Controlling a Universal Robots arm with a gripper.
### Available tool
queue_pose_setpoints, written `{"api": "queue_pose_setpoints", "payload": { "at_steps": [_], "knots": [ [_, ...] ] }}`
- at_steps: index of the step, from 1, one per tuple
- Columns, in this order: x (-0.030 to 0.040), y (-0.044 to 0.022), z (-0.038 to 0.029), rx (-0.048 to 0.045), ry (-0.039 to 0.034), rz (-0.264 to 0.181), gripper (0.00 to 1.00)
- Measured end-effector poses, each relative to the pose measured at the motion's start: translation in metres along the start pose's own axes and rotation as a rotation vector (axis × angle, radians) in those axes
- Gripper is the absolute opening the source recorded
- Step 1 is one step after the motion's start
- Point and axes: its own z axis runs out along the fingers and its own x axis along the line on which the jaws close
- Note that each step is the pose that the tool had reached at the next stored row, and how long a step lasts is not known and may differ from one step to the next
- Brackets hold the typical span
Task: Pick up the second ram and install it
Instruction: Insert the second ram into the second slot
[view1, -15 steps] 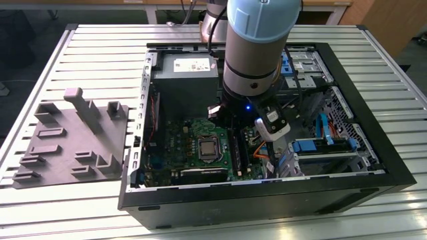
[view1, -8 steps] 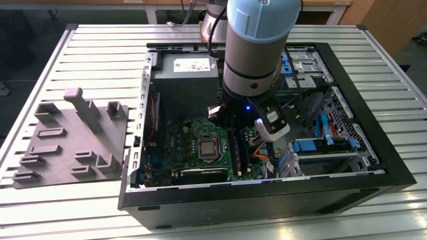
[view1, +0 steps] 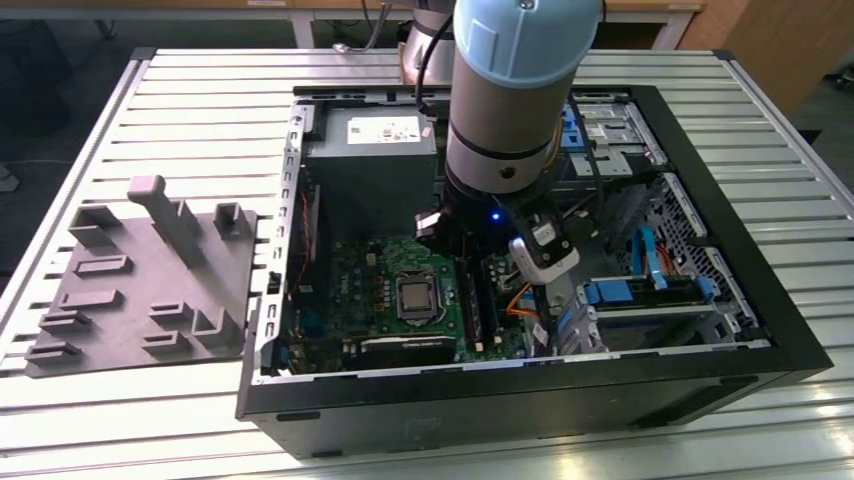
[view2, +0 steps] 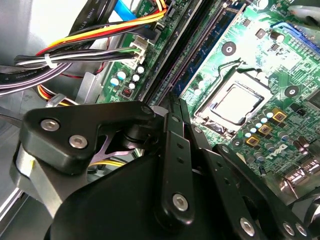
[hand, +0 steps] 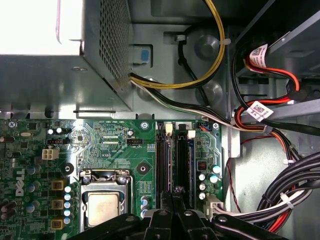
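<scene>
The pincer (hand: 175, 192) hangs low inside the open computer case (view1: 747, 375), directly over the black memory slots (hand: 162, 165) of the green motherboard (hand: 120, 155) – just beside the processor socket (hand: 103, 205); its black fingers (view2: 175, 145) stand pressed together with no visible gap, their tips at a slot; whether they clamp anything cannot be told. The second ram (hand: 183, 162) sits upright in a slot beside the socket – a dark blue-green strip; orange and yellow cables (view2: 110, 30) run nearby; the grey power supply (view1: 370, 150) lies beyond the motherboard.
</scene>
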Motion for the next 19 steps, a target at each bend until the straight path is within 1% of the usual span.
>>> {"api": "queue_pose_setpoints", "payload": {
  "at_steps": [19],
  "knots": [
    [0.0004,0.0002,0.0029,0.0001,-0.0002,0.002,0.11]
  ]
}}
